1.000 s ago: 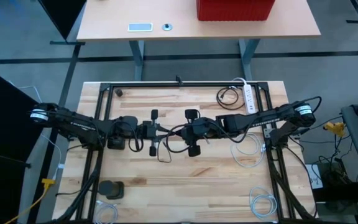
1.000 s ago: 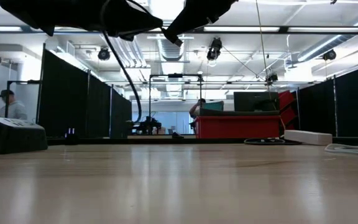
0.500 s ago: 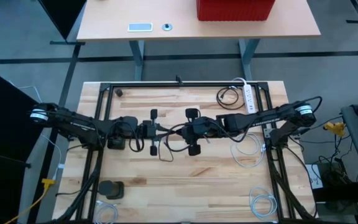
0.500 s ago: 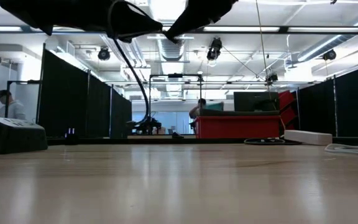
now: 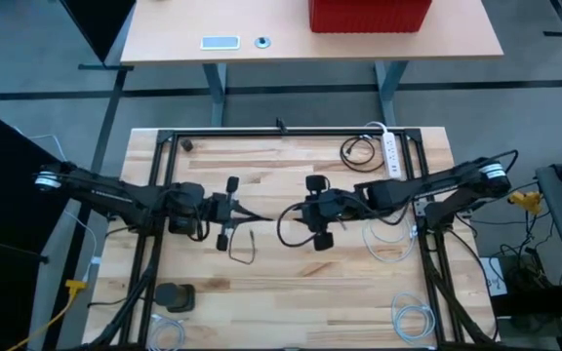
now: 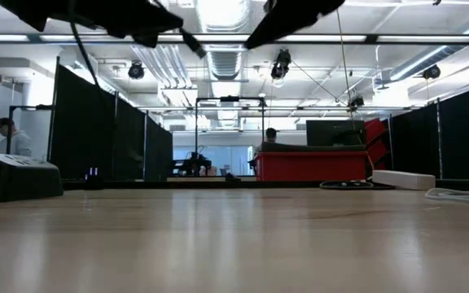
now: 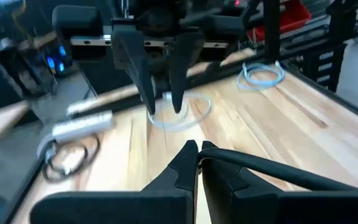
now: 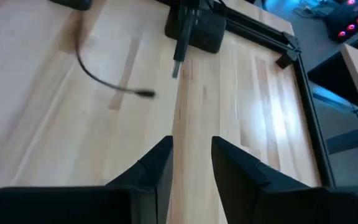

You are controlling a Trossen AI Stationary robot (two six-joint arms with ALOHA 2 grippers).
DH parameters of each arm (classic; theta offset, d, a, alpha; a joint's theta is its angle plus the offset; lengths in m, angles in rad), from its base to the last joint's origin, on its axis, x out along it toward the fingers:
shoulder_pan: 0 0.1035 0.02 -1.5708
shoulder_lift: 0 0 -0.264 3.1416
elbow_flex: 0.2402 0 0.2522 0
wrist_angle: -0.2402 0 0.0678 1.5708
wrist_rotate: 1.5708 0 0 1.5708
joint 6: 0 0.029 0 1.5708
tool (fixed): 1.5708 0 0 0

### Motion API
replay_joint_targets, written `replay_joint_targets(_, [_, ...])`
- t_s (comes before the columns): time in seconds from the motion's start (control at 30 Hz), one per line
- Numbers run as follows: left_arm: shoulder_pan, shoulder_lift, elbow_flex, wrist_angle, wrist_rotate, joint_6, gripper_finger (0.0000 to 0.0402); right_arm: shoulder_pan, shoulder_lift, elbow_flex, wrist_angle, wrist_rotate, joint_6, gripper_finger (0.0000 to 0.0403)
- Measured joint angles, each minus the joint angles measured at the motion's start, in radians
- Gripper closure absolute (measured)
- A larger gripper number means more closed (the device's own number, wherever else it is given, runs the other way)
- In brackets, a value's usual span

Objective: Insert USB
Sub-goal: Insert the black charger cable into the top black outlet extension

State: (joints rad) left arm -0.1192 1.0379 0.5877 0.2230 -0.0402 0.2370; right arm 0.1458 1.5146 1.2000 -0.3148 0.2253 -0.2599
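Note:
My left gripper [image 5: 240, 209] hovers above the middle of the wooden table [image 5: 291, 292], shut on a thin black USB cable [image 7: 278, 171]. The cable sags from it, and a free end [image 8: 148, 94] hangs low near the boards, also seen in the high view [image 5: 248, 258]. My right gripper [image 8: 191, 146] faces the left one from the table's right, a short way off [image 5: 298, 210]. It is open with nothing between its fingers. In the left wrist view it [image 7: 162, 106] points toward my left fingers. My left gripper pinches the black cable between its two fingers, right at their tips [image 7: 205, 153]. The fingers reach nearly level from the table's left. From the pinch the cable trails back beside one finger [image 7: 229, 177], held clear above the table and slack.
A white power strip [image 5: 390, 151] and a coiled black cord [image 5: 357, 149] lie at the far right. White cable coils rest at the right [image 5: 388, 234] and the near right corner [image 5: 413, 320]. A black block [image 5: 174, 295] sits near left. A black frame [image 5: 291, 132] rings the table.
The two grippers have drawn apart: my left one toward the table's left edge, my right one toward the right edge. The cable loop that hung down in the low view now hangs less low there.

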Motion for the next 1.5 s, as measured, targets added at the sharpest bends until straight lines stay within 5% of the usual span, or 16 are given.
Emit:
replay_joint_targets(0.17, [0.000, 0.022, 0.000, 0.001, -0.002, -0.025, 0.0401, -0.009, 0.049, -0.049, 0.215, 0.003, -0.050, 0.0321])
replay_joint_targets(0.5, [0.002, 0.112, 0.048, 0.009, -0.003, -0.018, 0.0401, -0.011, 0.135, 0.008, 0.290, -0.043, -0.064, 0.0347])
replay_joint_targets(1.27, [-0.002, 0.189, 0.121, -0.041, -0.006, -0.018, 0.0401, -0.022, 0.199, 0.051, 0.298, -0.097, 0.053, 0.0384])
replay_joint_targets(1.5, [-0.005, 0.142, 0.122, -0.163, -0.006, -0.064, 0.0363, -0.020, 0.175, 0.042, 0.271, -0.093, 0.087, 0.0386])
